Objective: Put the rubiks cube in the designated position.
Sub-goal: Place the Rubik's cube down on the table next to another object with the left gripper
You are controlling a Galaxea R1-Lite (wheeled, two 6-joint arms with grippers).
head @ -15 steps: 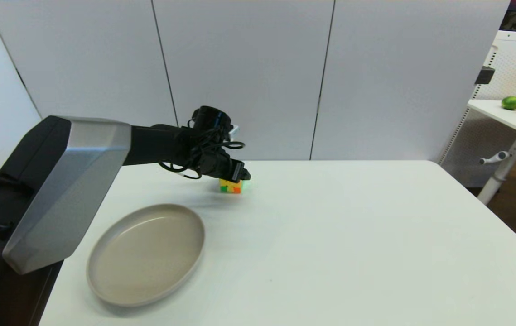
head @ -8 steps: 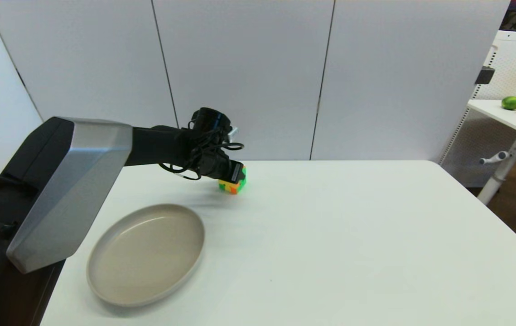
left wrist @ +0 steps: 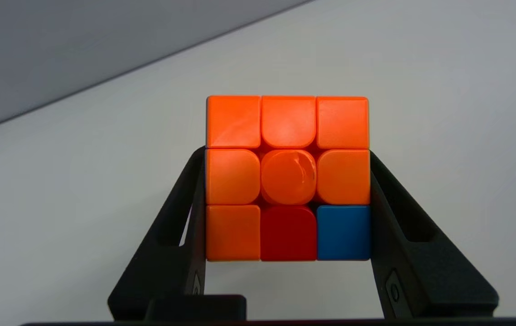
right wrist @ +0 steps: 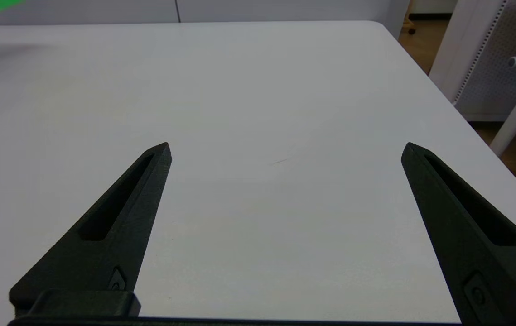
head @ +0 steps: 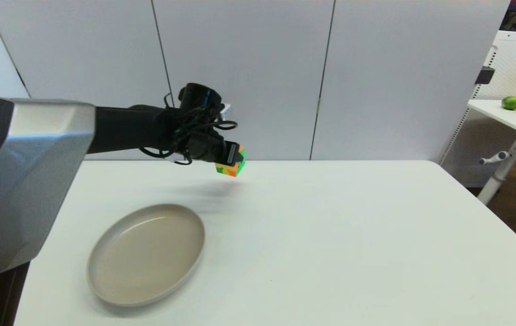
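**Cube held above the far left of the table**

The left gripper (head: 235, 159) is clamped on the rubiks cube (head: 231, 166), clear of the white table (head: 330, 235), beyond the beige plate (head: 147, 253). Only the left wrist view shows the mostly orange face (left wrist: 287, 177) between both fingers (left wrist: 180, 235). The right gripper (right wrist: 285, 149) hangs with fingers wide apart over bare tabletop.
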